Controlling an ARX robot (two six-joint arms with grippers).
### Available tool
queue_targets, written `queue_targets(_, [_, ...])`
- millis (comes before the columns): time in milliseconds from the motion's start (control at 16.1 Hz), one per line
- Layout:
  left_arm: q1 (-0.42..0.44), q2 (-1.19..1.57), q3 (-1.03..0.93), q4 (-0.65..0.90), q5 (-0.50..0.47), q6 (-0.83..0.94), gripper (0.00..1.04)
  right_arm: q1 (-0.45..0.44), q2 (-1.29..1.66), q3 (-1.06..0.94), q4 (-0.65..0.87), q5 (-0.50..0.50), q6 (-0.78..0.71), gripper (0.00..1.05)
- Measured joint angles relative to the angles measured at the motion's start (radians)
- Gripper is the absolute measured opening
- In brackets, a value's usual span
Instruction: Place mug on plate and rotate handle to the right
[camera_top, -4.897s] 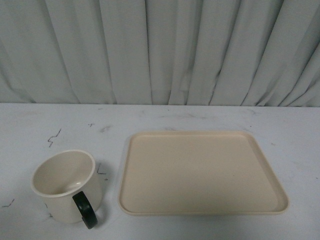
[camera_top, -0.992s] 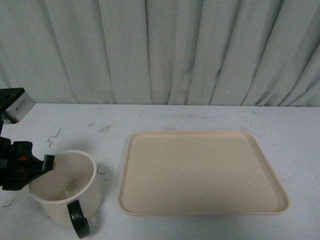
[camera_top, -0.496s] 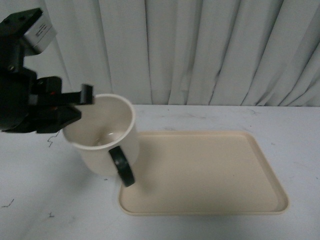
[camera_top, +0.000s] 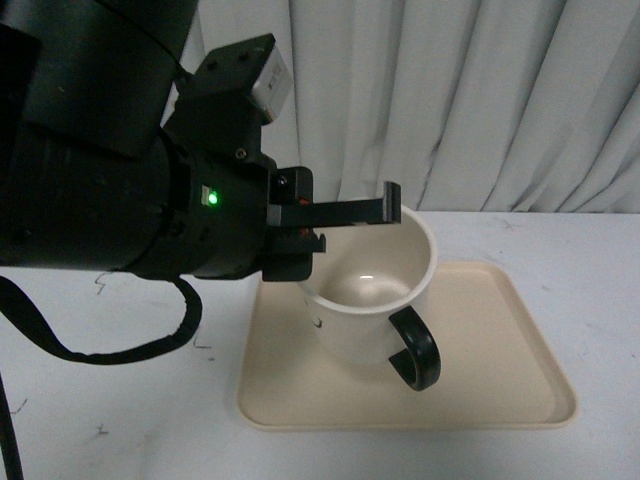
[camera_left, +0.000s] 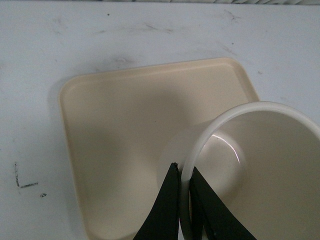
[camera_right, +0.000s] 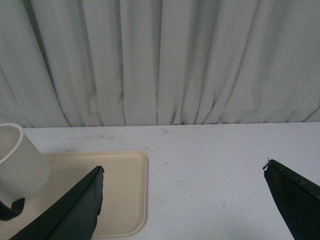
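Note:
My left gripper (camera_top: 386, 214) is shut on the rim of the cream-white mug (camera_top: 365, 305) and holds it tilted in the air over the left half of the beige plate (camera_top: 520, 340). The black handle (camera_top: 416, 350) points toward the front right. In the left wrist view the two black fingers (camera_left: 167, 200) pinch the mug (camera_left: 260, 165) wall from inside and outside, above the plate (camera_left: 115, 120). My right gripper (camera_right: 182, 172) is open and empty over the table to the right of the plate (camera_right: 125, 190). The mug (camera_right: 20, 165) shows at that view's edge. The smiley face is mostly hidden.
The white table (camera_top: 600, 260) has dark scuff marks. A grey curtain (camera_top: 480, 100) hangs along the back. The bulky left arm (camera_top: 100, 170) fills the upper left of the front view, with a black cable (camera_top: 150, 340) looping below it.
The left gripper took hold of the mug's rim, lifted it off the table left of the plate, and carried it up and to the right over the plate.

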Motion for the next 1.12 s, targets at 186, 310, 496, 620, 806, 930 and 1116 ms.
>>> queue_targets(186, [-0.01, 0.07, 0.002, 0.023, -0.026, -0.019, 0.03, 0.0, 0.0, 0.0, 0.0, 0.0, 0.0, 0.98])
queue_targets(310, [-0.012, 0.111, 0.004, 0.038, -0.032, -0.02, 0.03, 0.0, 0.0, 0.0, 0.0, 0.0, 0.0, 0.98])
queue_targets(496, [0.044, 0.206, 0.015, 0.063, -0.008, -0.016, 0.03, 0.0, 0.0, 0.0, 0.0, 0.0, 0.0, 0.98])
queue_targets(620, [0.074, 0.229, 0.019, 0.068, -0.002, -0.017, 0.03, 0.0, 0.0, 0.0, 0.0, 0.0, 0.0, 0.98])
queue_targets(806, [0.069, 0.243, 0.048, 0.049, 0.013, 0.01, 0.27, 0.0, 0.0, 0.0, 0.0, 0.0, 0.0, 0.98])
queue_targets(930, [0.046, 0.222, 0.051, 0.053, 0.027, 0.037, 0.49, 0.0, 0.0, 0.0, 0.0, 0.0, 0.0, 0.98])
queue_targets(1116, [0.032, 0.056, 0.0, 0.187, 0.027, 0.093, 0.82, 0.0, 0.0, 0.0, 0.0, 0.0, 0.0, 0.98])
